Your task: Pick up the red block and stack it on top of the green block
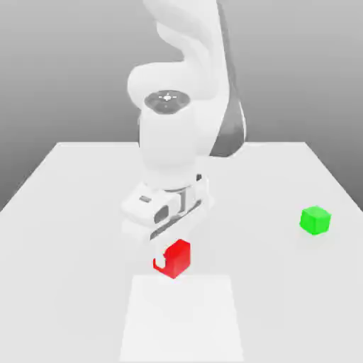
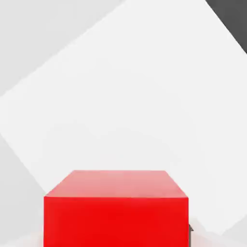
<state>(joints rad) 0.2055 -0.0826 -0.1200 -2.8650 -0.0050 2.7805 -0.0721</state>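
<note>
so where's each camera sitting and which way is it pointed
Exterior view: off the arm, facing it across the white table; shows the arm, the gripper shut on the red block, and the green block to the right.
Hand view: on the hand, looking down at the red block and table.
Shared: red block, table.

I saw a plain white desk point(image 1: 64, 213) with a brighter white square patch point(image 1: 183, 319) at its near edge. The green block point(image 1: 315, 220) sat on the desk toward the exterior view's right, well apart from the red block point(image 1: 174, 258), which was just beyond the patch's far edge.
</note>
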